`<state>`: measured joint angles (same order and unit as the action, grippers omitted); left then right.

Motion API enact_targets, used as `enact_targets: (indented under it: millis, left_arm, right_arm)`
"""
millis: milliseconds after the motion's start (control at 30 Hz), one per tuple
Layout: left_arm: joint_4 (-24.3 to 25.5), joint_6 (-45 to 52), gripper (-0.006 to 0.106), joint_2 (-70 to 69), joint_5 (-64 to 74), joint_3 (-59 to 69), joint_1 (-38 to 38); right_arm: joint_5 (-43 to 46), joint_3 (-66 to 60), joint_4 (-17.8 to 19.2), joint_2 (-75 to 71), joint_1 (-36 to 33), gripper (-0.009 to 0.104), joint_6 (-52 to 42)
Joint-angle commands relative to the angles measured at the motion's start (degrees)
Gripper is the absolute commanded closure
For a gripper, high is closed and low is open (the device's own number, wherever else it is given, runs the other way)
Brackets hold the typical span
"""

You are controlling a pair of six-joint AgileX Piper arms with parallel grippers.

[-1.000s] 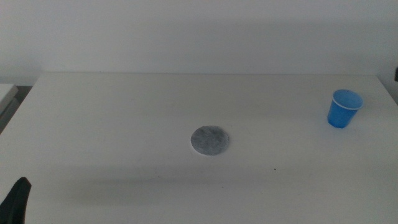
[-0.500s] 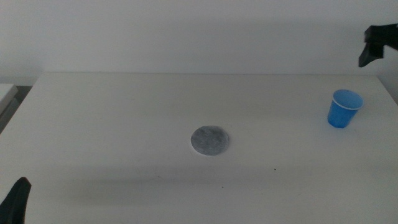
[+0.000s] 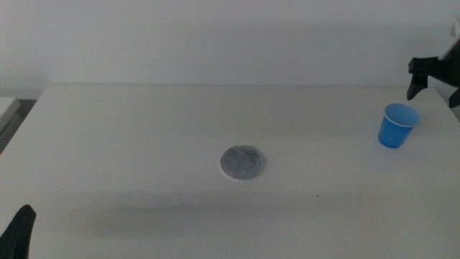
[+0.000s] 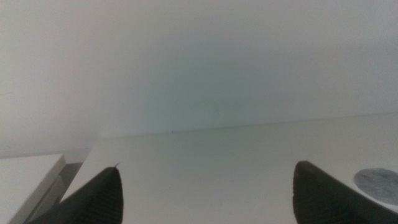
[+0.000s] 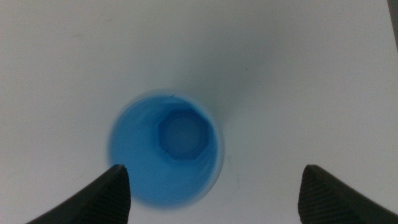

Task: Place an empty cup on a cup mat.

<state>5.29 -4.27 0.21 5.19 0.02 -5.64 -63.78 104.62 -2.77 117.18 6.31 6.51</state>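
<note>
The right pincer [image 3: 434,80], jaws apart, is hovering just above the empty cup [image 3: 397,125], far from the mat [image 3: 242,162].

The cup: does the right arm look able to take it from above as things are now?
Probably yes. The right gripper hangs above the cup, jaws open wide. In the right wrist view the cup stands upright and empty, with only bare table around it. The left gripper waits far away.
</note>
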Motion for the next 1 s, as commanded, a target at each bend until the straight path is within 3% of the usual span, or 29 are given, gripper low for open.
enact_targets:
  millis: [0,400,533,633,833,967]
  left_arm:
    - [-0.22,-0.16,0.007,-0.21,-0.29,-0.02,-0.19]
    - [-0.22,-0.16,0.007,-0.21,-0.29,-0.02,-0.19]
    - [-0.22,-0.16,0.007,-0.21,-0.29,-0.02,-0.19]
    - [-0.22,-0.16,0.007,-0.21,-0.29,-0.02,-0.19]
    - [-0.22,-0.16,0.007,-0.21,-0.29,-0.02,-0.19]
    - [-0.22,-0.16,0.007,-0.21,-0.29,-0.02,-0.19]
  right_arm:
    - [1.33,0.58,0.45,1.70,0.71,0.002,-0.56]
    - [4.24,0.58,-0.81,8.94,0.71,0.003,-0.78]
    - [5.25,0.58,-0.39,9.86,0.71,0.009,-1.01]
    - [6.53,0.58,-0.39,9.86,0.71,0.020,-1.01]
    - [6.58,0.58,-0.39,9.86,0.71,0.059,-1.01]
    - [6.19,0.58,-0.39,9.86,0.71,0.078,-1.01]
